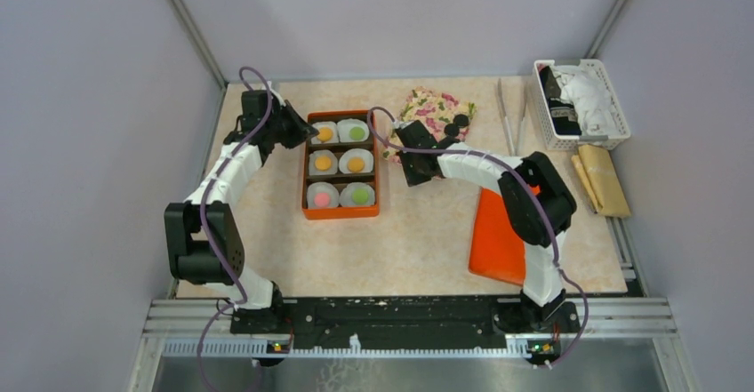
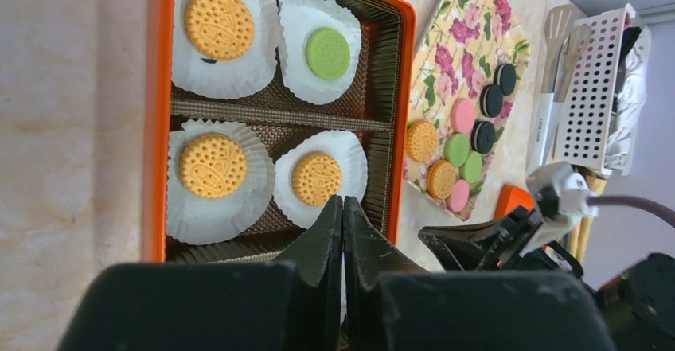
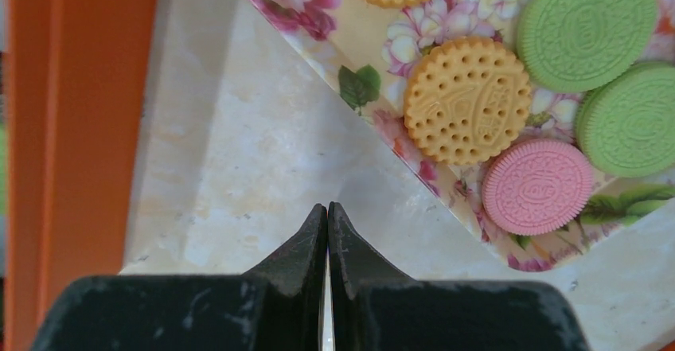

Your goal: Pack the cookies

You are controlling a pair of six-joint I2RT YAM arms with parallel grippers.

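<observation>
Left hand (image 2: 342, 206): clenched, empty, at orange box (image 2: 157, 128) edge
Right hand (image 3: 327, 210): clenched, empty, above tabletop (image 3: 239, 160) right of box
Cookies (image 2: 212, 165): six inside box; others on floral cloth (image 2: 470, 40) beside box

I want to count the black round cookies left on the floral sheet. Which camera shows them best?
Left wrist: three black round cookies lie unobstructed on the floral sheet. Top external shows them only as small dark blobs. Right wrist shows none.
</observation>
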